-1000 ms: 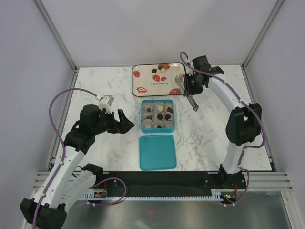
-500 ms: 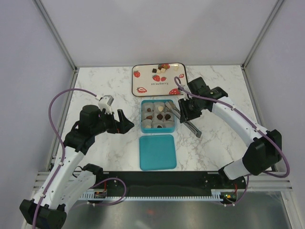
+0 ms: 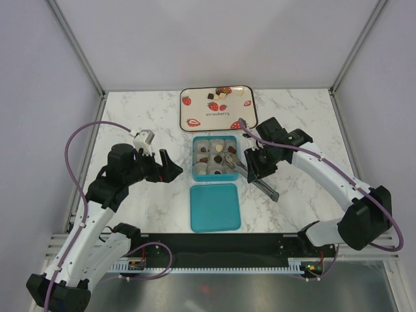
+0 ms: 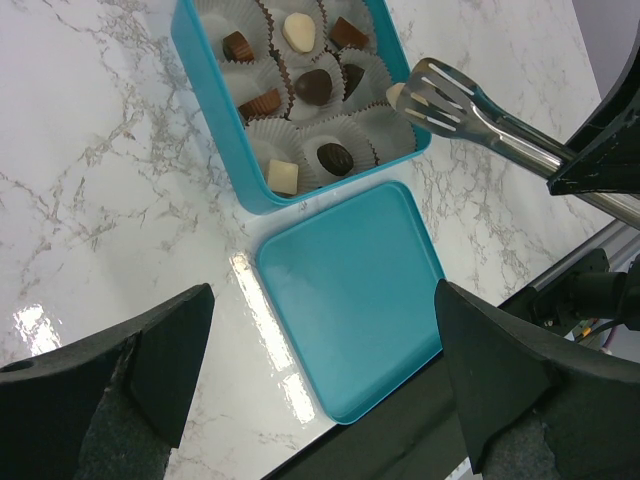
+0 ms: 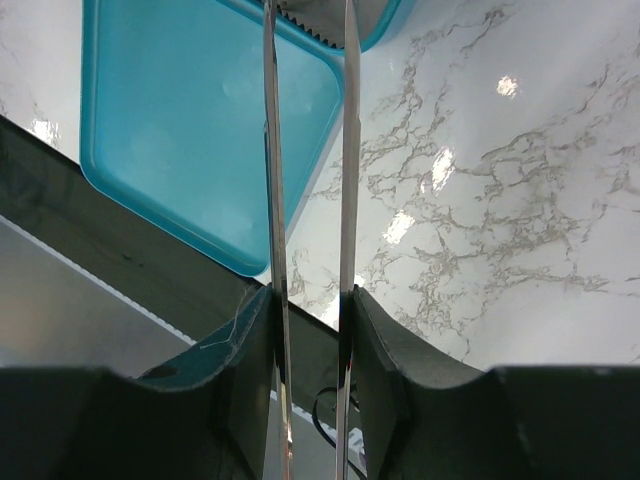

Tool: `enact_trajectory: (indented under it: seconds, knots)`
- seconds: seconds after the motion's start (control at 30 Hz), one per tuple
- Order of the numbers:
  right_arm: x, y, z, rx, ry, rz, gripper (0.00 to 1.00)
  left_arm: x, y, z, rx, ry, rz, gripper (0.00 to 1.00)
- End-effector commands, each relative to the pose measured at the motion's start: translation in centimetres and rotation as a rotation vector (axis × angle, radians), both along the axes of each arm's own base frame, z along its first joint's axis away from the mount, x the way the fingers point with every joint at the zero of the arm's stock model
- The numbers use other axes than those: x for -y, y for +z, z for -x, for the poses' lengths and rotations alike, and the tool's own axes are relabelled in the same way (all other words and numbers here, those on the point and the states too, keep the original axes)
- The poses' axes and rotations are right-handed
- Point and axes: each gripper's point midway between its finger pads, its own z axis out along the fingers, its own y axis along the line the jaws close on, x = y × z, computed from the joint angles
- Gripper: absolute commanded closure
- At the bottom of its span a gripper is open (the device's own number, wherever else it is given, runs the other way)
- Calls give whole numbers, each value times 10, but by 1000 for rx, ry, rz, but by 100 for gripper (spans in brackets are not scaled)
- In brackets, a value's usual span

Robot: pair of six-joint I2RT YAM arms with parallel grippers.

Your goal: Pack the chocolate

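The teal box (image 3: 214,158) holds several chocolates (image 4: 315,87) in white liner cups. More chocolates (image 3: 220,95) lie at the far end of the strawberry tray (image 3: 217,112). My right gripper (image 3: 258,165) is shut on metal tongs (image 4: 470,105). The tongs' tips reach over the box's right edge and pinch a small white chocolate (image 4: 397,95). In the right wrist view the gripper (image 5: 308,310) clamps the two tong arms (image 5: 268,150). My left gripper (image 3: 170,167) is open and empty, left of the box; it hangs over bare table.
The teal lid (image 3: 215,207) lies flat just in front of the box and also shows in the left wrist view (image 4: 350,300) and the right wrist view (image 5: 200,120). The black rail (image 3: 214,244) runs along the table's near edge.
My right arm has swung from the tray toward me, bringing the tongs' tips over the box's right side. The left arm has not moved.
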Motion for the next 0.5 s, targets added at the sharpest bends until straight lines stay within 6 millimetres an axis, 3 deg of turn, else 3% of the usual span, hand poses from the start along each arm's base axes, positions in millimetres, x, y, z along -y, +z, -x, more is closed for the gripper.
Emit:
enact_trajectory:
  seconds: [0.0, 0.47]
  knots:
    - [-2, 6, 4, 16, -5, -12, 59, 5, 4, 3, 27, -45, 7, 0]
    - [0, 1, 3, 16, 0, 23, 56, 4, 3, 2, 26, -39, 2, 0]
